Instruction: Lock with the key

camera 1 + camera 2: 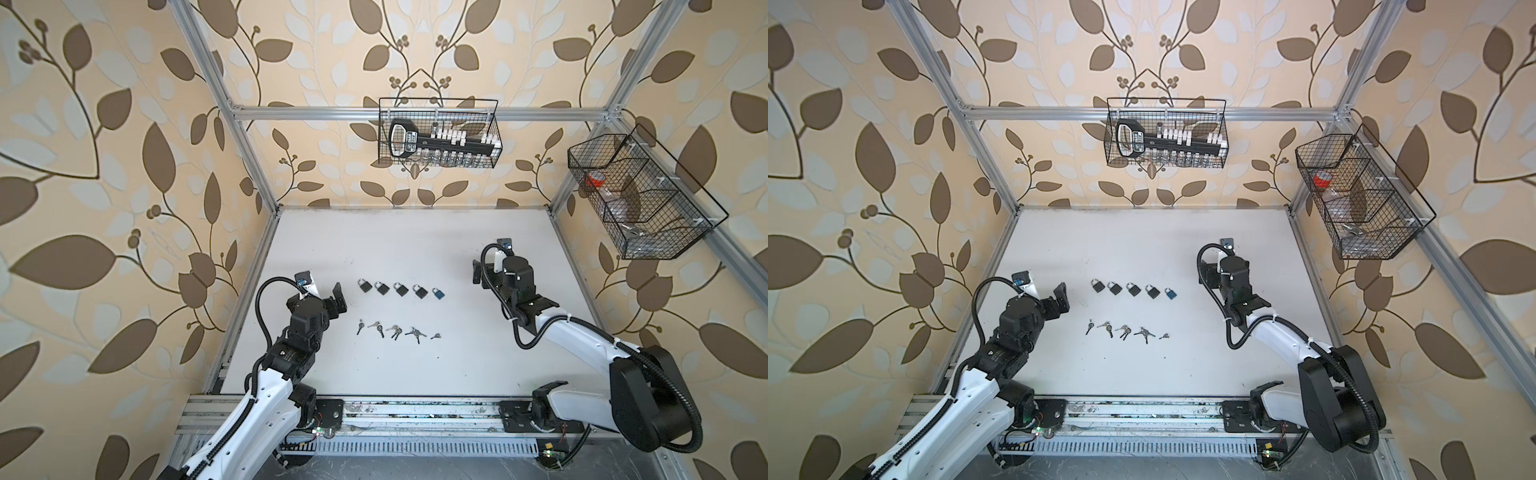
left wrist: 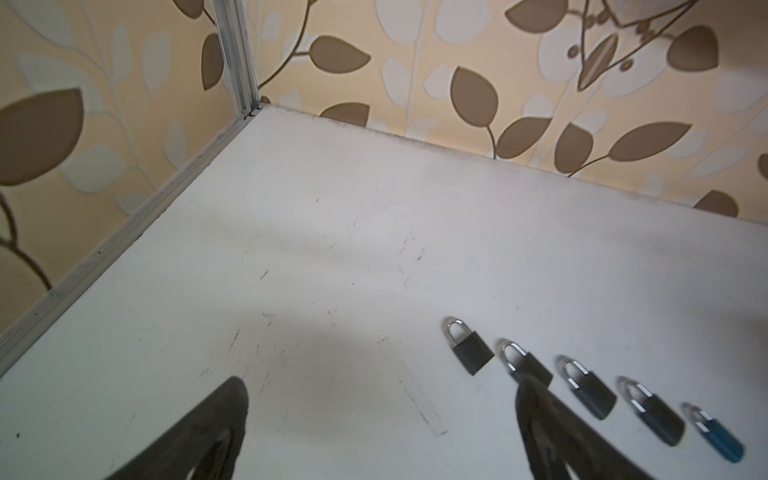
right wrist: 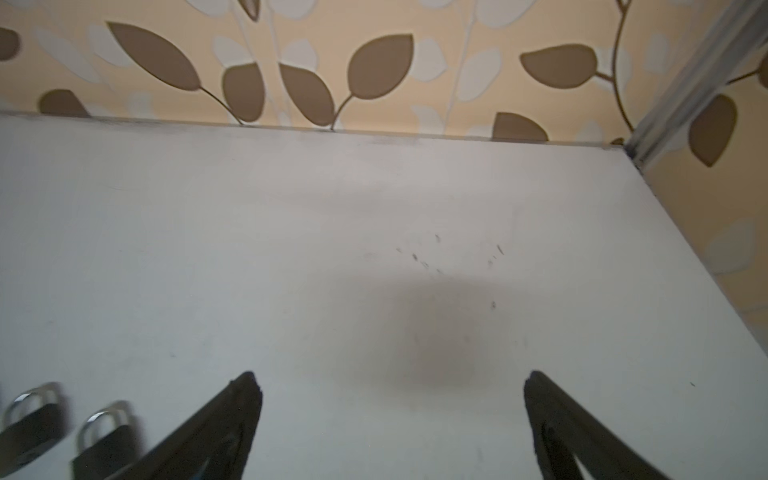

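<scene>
On the white table [image 1: 415, 249] lies a row of several small padlocks, black ones [image 1: 365, 285] and a blue one [image 1: 438, 293] at the right end. In front of them lies a row of several keys and key bunches [image 1: 395, 331]. My left gripper [image 1: 338, 300] hovers open just left of the padlock row, nothing between its fingers. In the left wrist view the left gripper [image 2: 380, 386] frames bare table, with the black padlocks [image 2: 469, 349] and the blue one [image 2: 717, 434] beside it. My right gripper [image 1: 478, 272] stands open and empty, right of the row. The right wrist view has the right gripper [image 3: 390, 378] over bare table, two blurred black padlocks [image 3: 33, 419] at its edge.
A wire basket [image 1: 436, 99] hangs on the back rail with a large black key-shaped tool inside. A second wire basket [image 1: 648, 245] hangs on the right frame and holds a red item. Aluminium posts and papered walls close the table on three sides.
</scene>
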Robot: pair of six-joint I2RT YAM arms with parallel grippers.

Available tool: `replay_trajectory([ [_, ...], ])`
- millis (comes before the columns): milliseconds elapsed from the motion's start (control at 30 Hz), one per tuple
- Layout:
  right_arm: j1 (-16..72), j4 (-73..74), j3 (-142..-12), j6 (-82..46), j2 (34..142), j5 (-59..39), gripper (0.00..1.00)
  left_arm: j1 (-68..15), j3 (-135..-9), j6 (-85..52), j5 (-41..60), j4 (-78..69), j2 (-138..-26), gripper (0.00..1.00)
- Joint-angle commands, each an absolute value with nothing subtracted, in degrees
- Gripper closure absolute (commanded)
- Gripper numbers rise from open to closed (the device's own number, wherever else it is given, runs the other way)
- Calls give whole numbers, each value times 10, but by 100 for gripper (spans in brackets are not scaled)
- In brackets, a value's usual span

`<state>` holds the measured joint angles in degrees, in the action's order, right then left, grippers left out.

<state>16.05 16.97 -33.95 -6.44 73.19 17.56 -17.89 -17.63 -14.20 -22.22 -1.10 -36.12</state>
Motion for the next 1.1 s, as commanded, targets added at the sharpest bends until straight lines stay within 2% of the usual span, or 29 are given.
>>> replay_trajectory([
  [0,121,237,-304,-16,747,218,1,-172,-147,-63,-289,-154,-394,1],
  [267,96,403,-206,29,772,154,1,-171,-94,-16,-316,-306,-527,1],
  [433,85,462,-181,42,780,115,1,-147,-89,10,-261,-371,-569,1],
  [633,61,525,-154,31,769,49,1,-86,-114,0,-138,-440,-661,1],
  [900,-7,611,-135,-8,815,-19,1,-41,-133,-1,-96,-509,-757,1],
  [1033,-16,709,-110,-6,863,-48,1,-26,-135,-4,-67,-549,-810,1],
  [1067,-17,693,-113,-4,856,-52,1,-23,-140,-6,-65,-546,-820,1],
])
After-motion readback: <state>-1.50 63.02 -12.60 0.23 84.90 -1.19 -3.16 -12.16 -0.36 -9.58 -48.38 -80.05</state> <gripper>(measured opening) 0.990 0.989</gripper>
